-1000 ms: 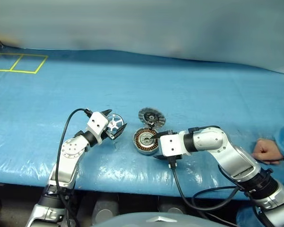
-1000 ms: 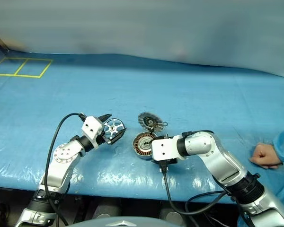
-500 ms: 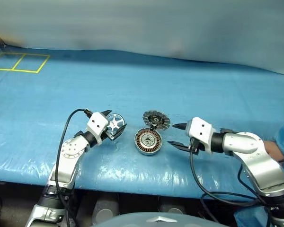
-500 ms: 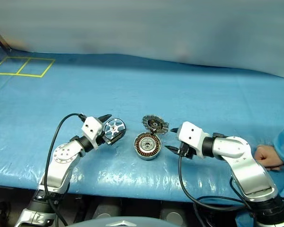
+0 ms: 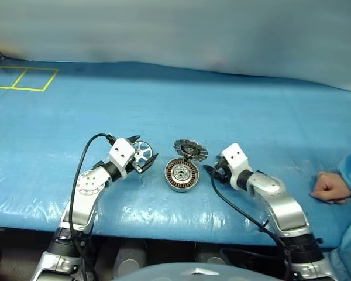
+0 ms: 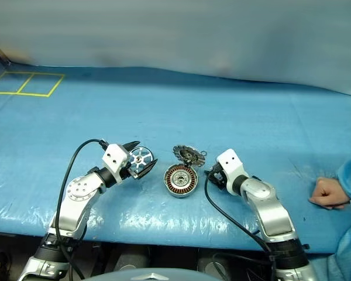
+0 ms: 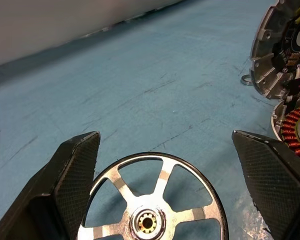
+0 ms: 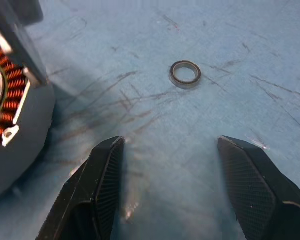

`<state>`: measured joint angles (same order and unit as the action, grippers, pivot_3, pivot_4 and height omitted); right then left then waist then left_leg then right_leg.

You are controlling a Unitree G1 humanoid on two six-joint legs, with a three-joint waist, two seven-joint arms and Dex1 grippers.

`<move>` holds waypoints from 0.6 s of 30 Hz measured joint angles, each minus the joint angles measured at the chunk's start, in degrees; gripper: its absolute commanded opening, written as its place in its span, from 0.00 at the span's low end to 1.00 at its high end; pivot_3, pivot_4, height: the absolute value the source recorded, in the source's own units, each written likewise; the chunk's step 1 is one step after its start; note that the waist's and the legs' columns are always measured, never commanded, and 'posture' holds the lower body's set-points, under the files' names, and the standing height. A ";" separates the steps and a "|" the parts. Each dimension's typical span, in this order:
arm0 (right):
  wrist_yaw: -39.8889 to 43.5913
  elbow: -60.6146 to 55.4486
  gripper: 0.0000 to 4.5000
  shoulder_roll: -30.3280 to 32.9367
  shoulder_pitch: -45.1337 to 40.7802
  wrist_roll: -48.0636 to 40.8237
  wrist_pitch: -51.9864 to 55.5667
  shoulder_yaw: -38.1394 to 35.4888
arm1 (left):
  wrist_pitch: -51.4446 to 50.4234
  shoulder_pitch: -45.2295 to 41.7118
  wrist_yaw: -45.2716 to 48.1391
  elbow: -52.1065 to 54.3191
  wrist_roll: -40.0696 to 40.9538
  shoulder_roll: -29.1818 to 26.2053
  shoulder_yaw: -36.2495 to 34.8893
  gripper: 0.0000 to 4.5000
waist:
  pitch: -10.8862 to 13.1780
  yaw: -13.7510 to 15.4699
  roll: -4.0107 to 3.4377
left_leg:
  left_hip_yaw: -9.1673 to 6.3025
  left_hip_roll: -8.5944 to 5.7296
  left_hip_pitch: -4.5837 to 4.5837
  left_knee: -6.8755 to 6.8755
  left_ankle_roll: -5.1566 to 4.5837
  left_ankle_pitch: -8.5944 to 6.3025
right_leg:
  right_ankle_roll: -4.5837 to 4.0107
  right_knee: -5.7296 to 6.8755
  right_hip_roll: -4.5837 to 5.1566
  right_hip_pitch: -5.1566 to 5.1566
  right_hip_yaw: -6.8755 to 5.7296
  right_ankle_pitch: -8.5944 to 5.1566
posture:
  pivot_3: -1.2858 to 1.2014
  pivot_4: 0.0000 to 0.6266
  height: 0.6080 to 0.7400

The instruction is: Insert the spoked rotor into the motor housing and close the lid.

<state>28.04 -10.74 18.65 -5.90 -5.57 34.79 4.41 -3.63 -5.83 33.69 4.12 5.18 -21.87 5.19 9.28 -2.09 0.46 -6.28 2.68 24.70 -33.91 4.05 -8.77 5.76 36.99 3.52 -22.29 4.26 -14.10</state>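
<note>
The right gripper (image 8: 167, 187) has swung off the motor housing (image 5: 182, 174) and now sits just beside it, fingers apart and empty. The left gripper (image 7: 165, 190) is clenched on the spoked rotor (image 7: 152, 205), held on edge. The housing lies just beyond its fingertips, windings bare, nothing inside; the lid (image 5: 190, 149) stands open behind.

A small metal ring (image 8: 185, 74) is seen lying on a blue plastic-covered table (image 5: 222, 105), where a person's fist (image 5: 327, 188) is rested.
</note>
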 measured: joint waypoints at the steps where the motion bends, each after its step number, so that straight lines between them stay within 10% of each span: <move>1: -0.76 1.30 0.69 -1.24 -0.54 -0.14 -1.06 0.00 | 0.00 0.22 -0.03 0.00 -0.02 -0.02 -0.14 1.00 | -0.01 -0.05 -0.01 | 0.01 0.00 -0.01 0.00 0.00 0.00 | 0.00 -0.01 0.00 0.01 0.01 0.00 | 0.52 0.24 1.00; 18: -9.55 17.03 0.69 -8.21 -8.58 1.61 -10.85 -0.22 | -0.05 0.80 -1.03 0.04 -0.14 -0.04 -0.11 1.00 | -0.10 -0.19 -0.03 | 0.00 0.01 -0.25 -0.05 -0.02 0.04 | -0.05 0.05 0.00 0.22 0.00 0.06 | 0.52 0.24 1.00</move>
<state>18.49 6.29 10.44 -14.48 -3.95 23.94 4.19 -3.67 -5.03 32.66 4.16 5.05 -21.91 5.08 9.18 -2.28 0.43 -6.28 2.69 24.44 -33.96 4.03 -8.72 5.72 37.03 3.52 -22.07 4.26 -14.04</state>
